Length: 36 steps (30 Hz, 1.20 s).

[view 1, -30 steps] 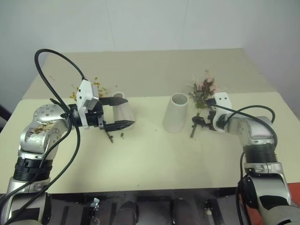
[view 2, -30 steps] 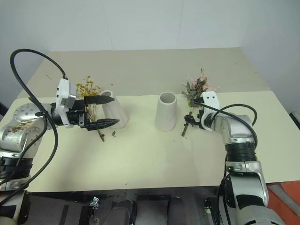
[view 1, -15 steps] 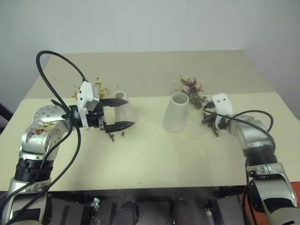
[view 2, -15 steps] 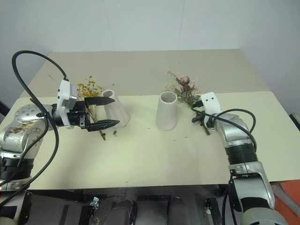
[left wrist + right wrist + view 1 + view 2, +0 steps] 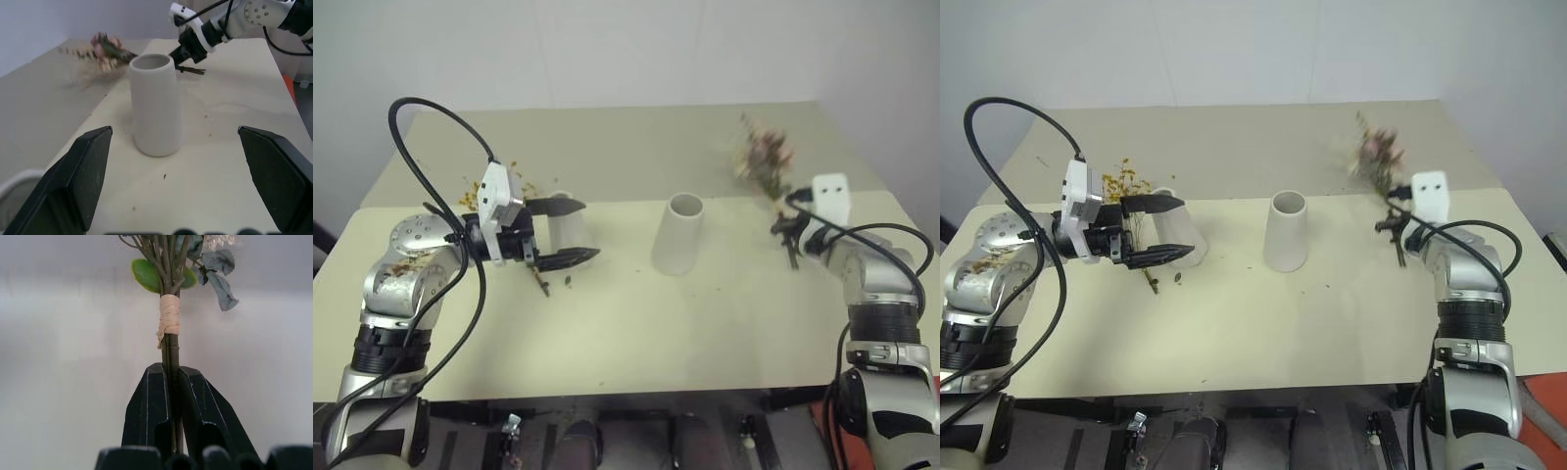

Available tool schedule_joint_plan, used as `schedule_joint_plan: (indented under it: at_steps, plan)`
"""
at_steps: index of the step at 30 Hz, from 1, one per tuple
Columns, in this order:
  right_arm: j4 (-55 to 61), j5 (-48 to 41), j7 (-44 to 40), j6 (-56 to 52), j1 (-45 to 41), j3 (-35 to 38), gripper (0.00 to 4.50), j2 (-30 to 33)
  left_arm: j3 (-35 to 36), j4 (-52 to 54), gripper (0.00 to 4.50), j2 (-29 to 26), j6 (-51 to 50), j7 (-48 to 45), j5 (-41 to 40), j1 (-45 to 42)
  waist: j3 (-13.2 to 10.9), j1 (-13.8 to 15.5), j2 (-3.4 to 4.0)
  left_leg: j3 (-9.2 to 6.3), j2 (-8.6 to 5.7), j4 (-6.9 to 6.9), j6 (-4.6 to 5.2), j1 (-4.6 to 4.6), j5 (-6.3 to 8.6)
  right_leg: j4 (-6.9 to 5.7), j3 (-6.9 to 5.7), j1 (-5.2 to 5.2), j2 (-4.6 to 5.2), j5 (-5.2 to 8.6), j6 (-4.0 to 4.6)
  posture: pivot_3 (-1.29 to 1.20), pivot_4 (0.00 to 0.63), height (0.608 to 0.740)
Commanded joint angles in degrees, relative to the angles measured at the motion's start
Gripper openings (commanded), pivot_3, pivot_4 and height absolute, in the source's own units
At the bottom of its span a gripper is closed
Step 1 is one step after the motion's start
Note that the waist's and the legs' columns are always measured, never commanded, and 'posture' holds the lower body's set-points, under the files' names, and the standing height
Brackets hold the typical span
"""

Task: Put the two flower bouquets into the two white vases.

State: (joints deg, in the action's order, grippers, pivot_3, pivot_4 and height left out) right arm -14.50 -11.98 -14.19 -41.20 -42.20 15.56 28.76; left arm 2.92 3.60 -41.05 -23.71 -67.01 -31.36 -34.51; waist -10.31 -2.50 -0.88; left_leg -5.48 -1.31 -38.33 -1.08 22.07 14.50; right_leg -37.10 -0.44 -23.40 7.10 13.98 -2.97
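1. Your left gripper: black fingers spread wide, level, empty, held above the table with the slim matte white cone vase below and to one side.
2. Small bunch of dried yellow-orange flowers on thin brown stems: lying on the cream table just behind that gripper, stem end poking out below the fingers; you cannot tell whether it touches the cone vase, which the fingers largely hide.
3. Stouter white vase with a wide round mouth: upright, between your grippers, empty.
4. Your right gripper: clamped on the stems of the pink rose bunch with green leaves and pale sprigs, below its tan binding; held clear of the table, likely ready for the wide vase. Blooms blurred.
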Motion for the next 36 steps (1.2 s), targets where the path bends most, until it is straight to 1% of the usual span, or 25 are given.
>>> schedule_joint_plan:
  at_steps: [1, 5, 7, 9, 15, 19, 22, 24, 29, 36]
  plan:
    - [8.47, -5.74, 2.43, 11.15, -2.32, 7.36, 0.13, -4.27, 0.10, -0.76, 4.50, 0.13, 1.09, -0.32, 0.55, -2.04, 0.00, -0.27, 0.00, 0.00, 0.01, 0.00, -0.01, -0.01, 0.00, 0.00, 0.02, -0.01, -0.01, 0.00, 0.00, 0.00, 0.150, 0.740]
    - [14.85, -12.06, -3.28, 16.34, -1.56, 8.04, 0.13, -7.12, 0.75, -1.61, 4.50, 0.31, -1.56, 1.40, 0.09, -3.79, -0.01, -0.19, 0.02, 0.05, 0.00, 0.02, -0.01, 0.00, -0.01, -0.01, 0.10, -0.06, -0.03, 0.00, 0.00, 0.00, 0.150, 0.740]
    - [18.05, -16.72, -6.76, 18.85, -1.54, 8.07, 0.13, -9.46, 1.81, -1.94, 4.50, 0.03, -2.69, 1.91, -0.82, -4.23, -0.01, -0.14, 0.02, 0.06, 0.00, 0.02, -0.01, 0.00, -0.01, -0.01, 0.11, -0.06, -0.03, 0.00, 0.00, 0.00, 0.150, 0.740]
    - [19.24, -18.11, -8.28, 20.75, -1.91, 7.13, 0.13, -10.72, 2.37, -2.24, 4.50, -0.33, -2.82, 1.82, -0.96, -4.38, -0.01, -0.16, 0.03, 0.06, 0.01, 0.02, -0.01, -0.02, -0.01, -0.03, 0.11, -0.06, -0.04, 0.00, 0.00, 0.00, 0.150, 0.740]
    - [17.47, -15.99, -9.73, 27.35, -3.12, 1.79, 0.13, -14.31, 3.18, -1.92, 4.50, -0.94, -3.05, 1.91, -1.29, -4.07, -0.02, -0.18, 0.04, 0.08, 0.01, 0.02, -0.03, -0.09, -0.02, -0.13, 0.15, -0.08, -0.05, -0.01, 0.02, 0.00, 0.150, 0.740]
    - [16.30, -14.11, -10.72, 30.91, -2.24, -2.05, 0.13, -16.55, 3.18, -0.99, 4.50, -0.85, -3.09, 2.52, -1.17, -3.55, -0.02, -0.21, 0.04, 0.08, 0.04, 0.02, -0.06, -0.08, -0.04, -0.17, 0.20, -0.15, -0.10, -0.04, 0.06, 0.00, 0.150, 0.740]
    - [16.64, -11.82, -11.24, 33.31, -0.94, -5.70, 0.13, -18.03, 3.21, -0.28, 4.50, -0.79, -3.30, 2.90, -1.36, -3.11, -0.02, -0.21, 0.04, 0.16, 0.03, 0.02, -0.10, 0.00, -0.07, -0.28, 0.32, -0.35, -0.10, -0.04, 0.07, 0.00, 0.150, 0.740]
    - [17.20, -11.16, -11.44, 34.34, -0.39, -7.40, 0.13, -19.04, 3.21, -0.21, 4.50, -0.75, -3.40, 3.02, -1.40, -3.13, -0.02, -0.23, 0.04, 0.41, 0.03, 0.02, -0.19, 0.13, -0.12, -0.52, 0.58, -0.73, -0.10, -0.04, 0.06, 0.00, 0.150, 0.740]
    - [16.98, -10.63, -11.49, 36.13, 0.89, -9.47, 0.13, -21.07, 2.93, -0.71, 4.50, -0.58, -3.43, 3.10, -1.21, -4.03, -0.02, -0.20, 0.04, 0.74, 0.03, 0.01, -0.27, 0.04, -0.18, -0.70, 0.88, -0.83, -0.11, -0.06, 0.05, 0.00, 0.150, 0.740]
    - [15.31, -8.58, -11.34, 39.33, 2.82, -10.98, 0.13, -21.95, 2.73, -1.14, 4.50, -0.56, -3.34, 2.85, -0.92, -4.46, -0.03, -0.26, 0.04, 0.83, 0.10, 0.01, -0.30, -0.10, -0.21, -0.88, 1.01, -0.84, -0.21, -0.08, 0.09, 0.00, 0.150, 0.740]
